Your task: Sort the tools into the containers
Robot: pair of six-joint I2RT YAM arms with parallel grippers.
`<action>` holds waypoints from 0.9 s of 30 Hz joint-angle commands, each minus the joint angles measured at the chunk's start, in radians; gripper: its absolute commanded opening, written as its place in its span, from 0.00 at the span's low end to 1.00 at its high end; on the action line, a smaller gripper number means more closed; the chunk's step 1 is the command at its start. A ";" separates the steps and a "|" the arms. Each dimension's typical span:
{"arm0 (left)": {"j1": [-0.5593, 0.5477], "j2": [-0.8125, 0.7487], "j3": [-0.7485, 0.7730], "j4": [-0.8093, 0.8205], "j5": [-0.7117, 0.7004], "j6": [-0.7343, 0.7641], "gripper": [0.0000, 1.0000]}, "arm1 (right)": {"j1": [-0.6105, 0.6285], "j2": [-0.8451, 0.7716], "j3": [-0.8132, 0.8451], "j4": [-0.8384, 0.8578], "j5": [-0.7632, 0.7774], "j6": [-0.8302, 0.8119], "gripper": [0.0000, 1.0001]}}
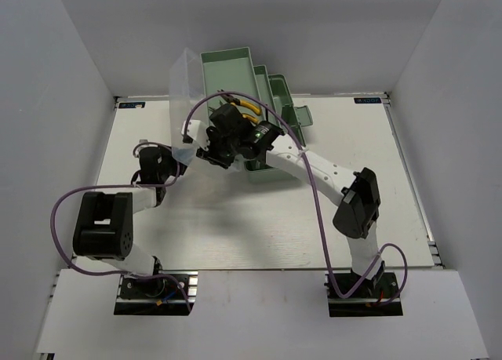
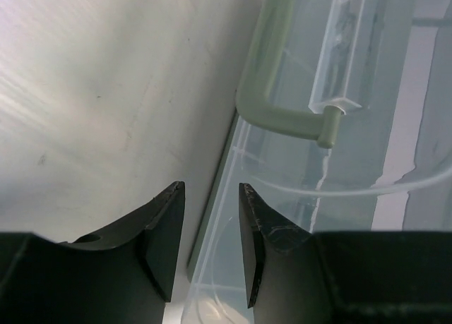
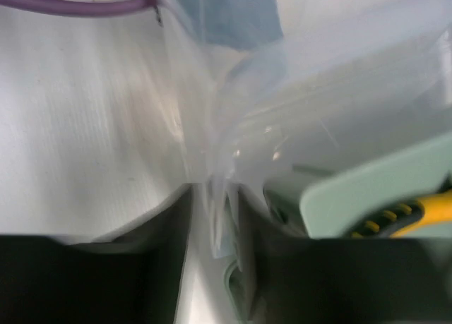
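Toolbox (image 1: 226,65), pale green, sits at the far middle of the table (image 1: 259,227). Its tiers are folded out to the right and its clear lid (image 1: 185,78) stands up on the left side.

Both arms reach to the near left corner of the box and meet at the lid.

Left gripper (image 2: 210,190): fingers spread, one on each side of the lid's lower edge, with a gap showing on both sides. It is not gripping. The lid's green handle (image 2: 272,77) hangs just beyond the fingertips.

Right gripper (image 3: 213,193): view blurred. Fingers are part open and opening, with the clear lid running down between them, so it is not pinched.

Pliers (image 3: 422,212): one yellow-and-black handle shows beside a green tray edge (image 3: 381,186), to the right of the right gripper. From above, yellow shows inside the open box, just beyond the right wrist. Which compartment, I cannot tell.

Purple cable (image 3: 70,5) crosses the far left of the right wrist view.
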 commanded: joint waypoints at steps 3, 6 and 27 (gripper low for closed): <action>-0.004 0.055 0.084 0.067 0.120 0.019 0.47 | 0.016 -0.128 0.030 0.049 -0.061 -0.015 0.56; 0.005 0.078 0.104 0.067 0.129 0.019 0.47 | 0.023 -0.147 0.130 -0.052 -0.084 -0.021 0.70; 0.015 0.107 0.401 -0.137 0.160 0.085 0.47 | -0.550 -0.288 -0.343 0.193 0.516 0.134 0.00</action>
